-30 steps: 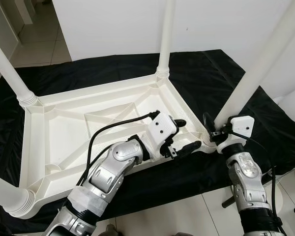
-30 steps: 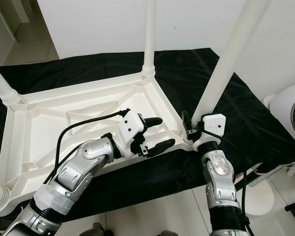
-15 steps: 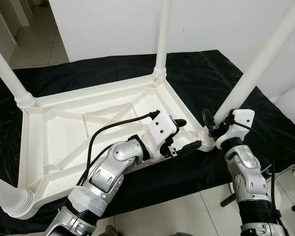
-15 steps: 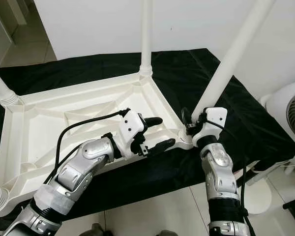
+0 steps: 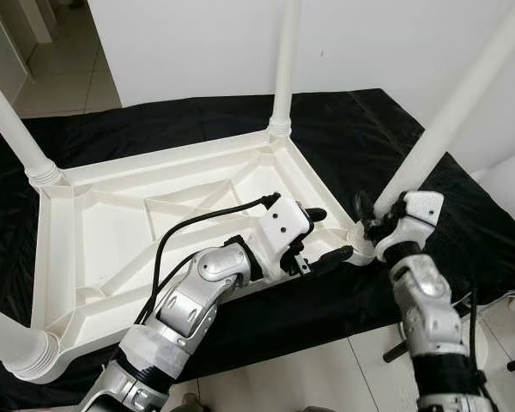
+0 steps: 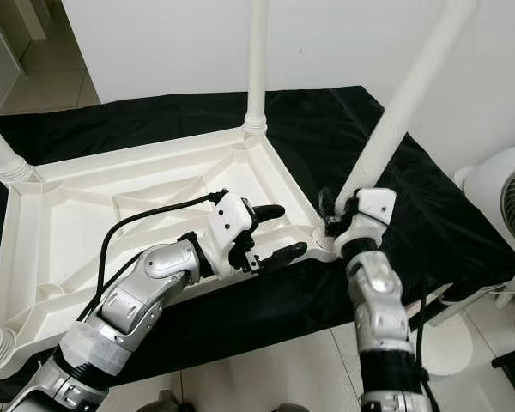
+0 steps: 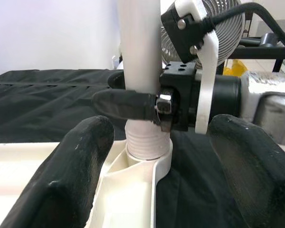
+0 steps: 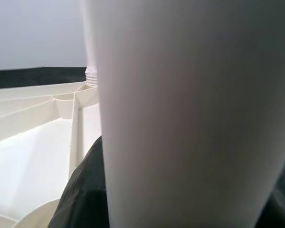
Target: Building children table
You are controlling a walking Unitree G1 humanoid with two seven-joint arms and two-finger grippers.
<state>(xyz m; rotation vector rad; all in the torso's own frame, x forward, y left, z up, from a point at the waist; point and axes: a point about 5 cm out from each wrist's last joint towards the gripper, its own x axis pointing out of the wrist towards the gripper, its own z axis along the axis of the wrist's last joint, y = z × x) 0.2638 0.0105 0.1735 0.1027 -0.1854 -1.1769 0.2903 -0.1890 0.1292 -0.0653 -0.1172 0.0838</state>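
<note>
The white plastic table (image 5: 154, 215) lies upside down on a black cloth (image 5: 343, 129) over a work table, ribbed underside up, four legs standing at its corners. At the near right corner the right gripper (image 5: 371, 227) is clenched round the base of a leg (image 5: 451, 116), just above its threaded socket. Beside it the left gripper (image 5: 322, 236) hovers over the table's rim, fingers (image 7: 83, 152) spread wide and holding nothing. Farther right stands a fan (image 6: 511, 202); a white wall (image 5: 197, 43) rises behind.

head eyes look down on the upturned table (image 5: 154, 215); both wrist cameras sit close, sharing the leg (image 7: 140, 61) beside each claw.
</note>
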